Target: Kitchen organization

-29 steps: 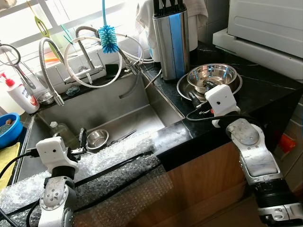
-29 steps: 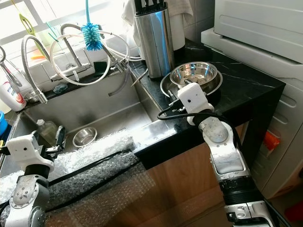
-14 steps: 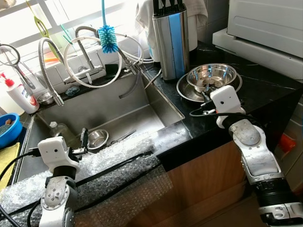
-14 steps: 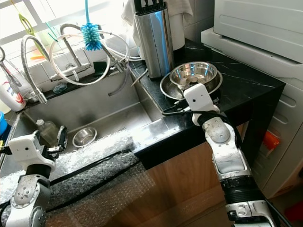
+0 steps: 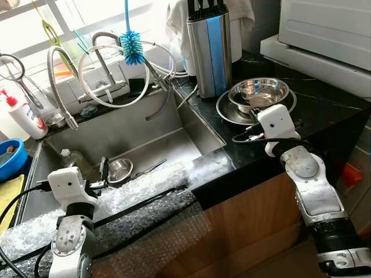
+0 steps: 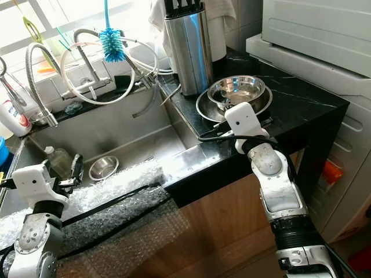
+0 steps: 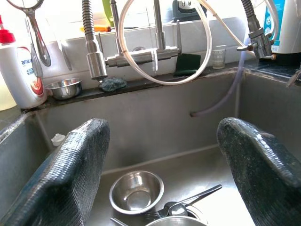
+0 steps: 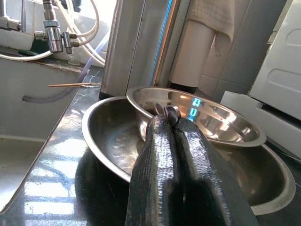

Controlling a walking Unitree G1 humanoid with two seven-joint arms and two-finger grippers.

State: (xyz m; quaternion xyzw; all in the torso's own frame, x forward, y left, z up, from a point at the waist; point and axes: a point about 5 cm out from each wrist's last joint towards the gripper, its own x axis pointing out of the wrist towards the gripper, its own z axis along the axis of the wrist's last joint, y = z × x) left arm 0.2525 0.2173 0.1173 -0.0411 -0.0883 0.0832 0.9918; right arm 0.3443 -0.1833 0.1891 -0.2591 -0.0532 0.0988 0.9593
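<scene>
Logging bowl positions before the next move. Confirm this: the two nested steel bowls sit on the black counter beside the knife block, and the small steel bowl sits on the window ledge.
Confirmed: a small steel bowl sits on the window ledge, and another lies in the sink, as the left eye view shows. The nested steel bowls do sit on the black counter beside the knife block.

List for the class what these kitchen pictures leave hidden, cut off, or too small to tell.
1. Right gripper: the closed fingers hide what, if anything, they pinch, in the right wrist view.
2. Nested steel bowls: the contents are partly covered by the right wrist in the eye views.
3. White bottle: the label is too small to read.
4. Sink: the utensils are cut off by the left wrist view's edge.
</scene>
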